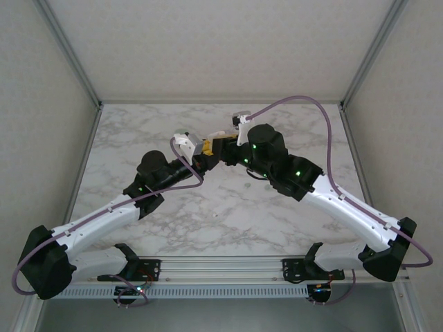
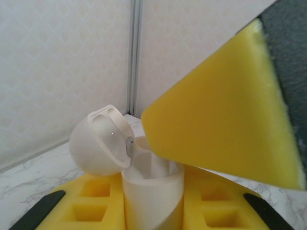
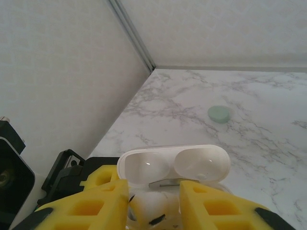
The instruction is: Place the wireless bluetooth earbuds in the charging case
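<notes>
Charging case (image 2: 153, 194), lid open, sat clamped in the left gripper (image 2: 153, 208); whether the right gripper (image 3: 154, 207) held anything could not be told. A mint green piece (image 3: 219, 113) lay at the case's one o'clock.

Left wrist view: a yellow pad (image 2: 225, 115) from the other arm sits right against the lens, blurred, and covers the right side of the open charging case (image 2: 153, 196). Case base cut off by the bottom edge; its inside partly visible.

Right wrist view: white lump (image 3: 149, 211) in the right gripper (image 3: 153, 203), cropped at the bottom edge. Earbud or case body, can't tell, nor whether the jaws pinch it. Mint-green disc (image 3: 219, 114) far back on the table (image 3: 268, 148), too small for detail.

Top view: meeting point mid-table is a tangle, jaws unreadable. Small pale thing (image 1: 240, 119) half hidden behind a white bracket (image 1: 243, 131).
</notes>
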Controlling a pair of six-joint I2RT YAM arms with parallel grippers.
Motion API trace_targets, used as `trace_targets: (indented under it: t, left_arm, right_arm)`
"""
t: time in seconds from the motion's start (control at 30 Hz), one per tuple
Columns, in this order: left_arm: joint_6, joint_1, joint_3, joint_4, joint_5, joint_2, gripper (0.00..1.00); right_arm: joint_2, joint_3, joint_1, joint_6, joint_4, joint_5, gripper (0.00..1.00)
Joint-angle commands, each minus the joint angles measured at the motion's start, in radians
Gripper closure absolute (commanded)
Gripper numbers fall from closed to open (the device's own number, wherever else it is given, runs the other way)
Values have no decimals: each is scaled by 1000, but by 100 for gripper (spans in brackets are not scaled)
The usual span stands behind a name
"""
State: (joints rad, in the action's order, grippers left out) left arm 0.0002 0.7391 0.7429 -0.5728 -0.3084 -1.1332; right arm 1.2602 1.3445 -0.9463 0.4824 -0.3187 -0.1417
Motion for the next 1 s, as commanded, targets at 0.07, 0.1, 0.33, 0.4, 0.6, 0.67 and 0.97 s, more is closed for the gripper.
trace_targets:
  t: [0.07,0.1,0.33,0.4,0.6,0.67,0.97]
  left_arm:
    - [5,9,24,-65,-19,15,97]
    - [4,9,24,-65,-21,16,97]
    - [4,9,25,-57,-27,18,97]
    - [6,10,24,-57,-27,18,97]
    - [7,9,21,-56,-35,19,98]
    - [7,9,21,-56,-34,21,98]
    - [40,9,10,-27,-11,43,97]
  right_arm:
    - [3,30,-9,-13,-69,-31,62]
    - [3,32,-8,-12,-70,-29,62]
    - [8,51,-8,-11,-72,0,59]
    - [14,62,-9,-9,-80,5,59]
    - [25,84,-8,-4,-100,7,56]
    - [27,88,-9,-1,-104,5,56]
    - [-43,81,-9,5,-90,10,48]
